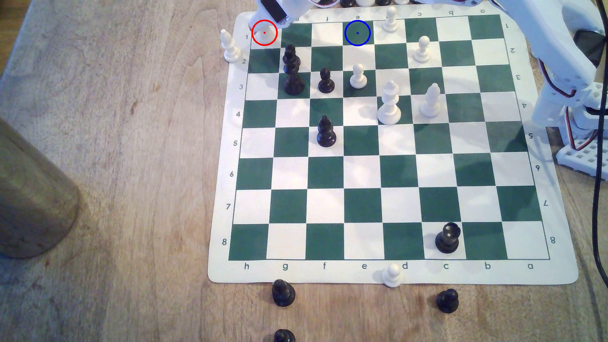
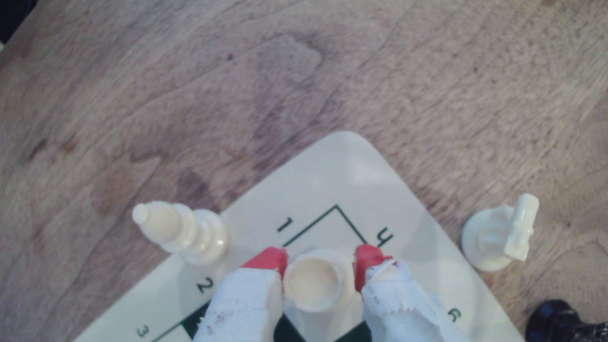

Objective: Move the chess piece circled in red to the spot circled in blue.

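Worn wooden tabletop (image 1: 115,164) in soft daylight

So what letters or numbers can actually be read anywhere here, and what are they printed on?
All on the cream border of the green-and-white vinyl chess mat:
"1" to "8": rank numbers down the exterior view's left border, repeated upside down on its right border.
"h g f e d c b a": file letters along the near border.
Far border: the same letters upside down, partly hidden by the arm.
Wrist view: "1", "2", "3", "h" and "g" by the mat's corner.
No brand or other words readable.
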Controlling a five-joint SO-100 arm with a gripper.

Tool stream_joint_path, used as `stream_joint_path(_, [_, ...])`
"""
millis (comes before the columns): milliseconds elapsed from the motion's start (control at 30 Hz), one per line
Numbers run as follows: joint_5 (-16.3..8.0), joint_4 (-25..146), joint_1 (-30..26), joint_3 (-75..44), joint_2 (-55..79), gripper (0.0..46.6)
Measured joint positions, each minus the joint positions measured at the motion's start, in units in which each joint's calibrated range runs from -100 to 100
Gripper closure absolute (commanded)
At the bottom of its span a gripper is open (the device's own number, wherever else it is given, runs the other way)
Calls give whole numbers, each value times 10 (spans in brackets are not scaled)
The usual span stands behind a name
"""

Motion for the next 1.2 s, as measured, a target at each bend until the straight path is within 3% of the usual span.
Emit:
stream_joint_path(233, [0, 0, -7, 0, 0, 464])
stream_joint_path(700, [0, 37, -7, -38, -8, 464])
stream_joint_path(867, [7, 23, -7, 94, -121, 464])
stream_joint_path(1067, [24, -13, -2, 354, -301, 464])
stream_joint_path(1200, [30, -22, 7, 440, -369, 464])
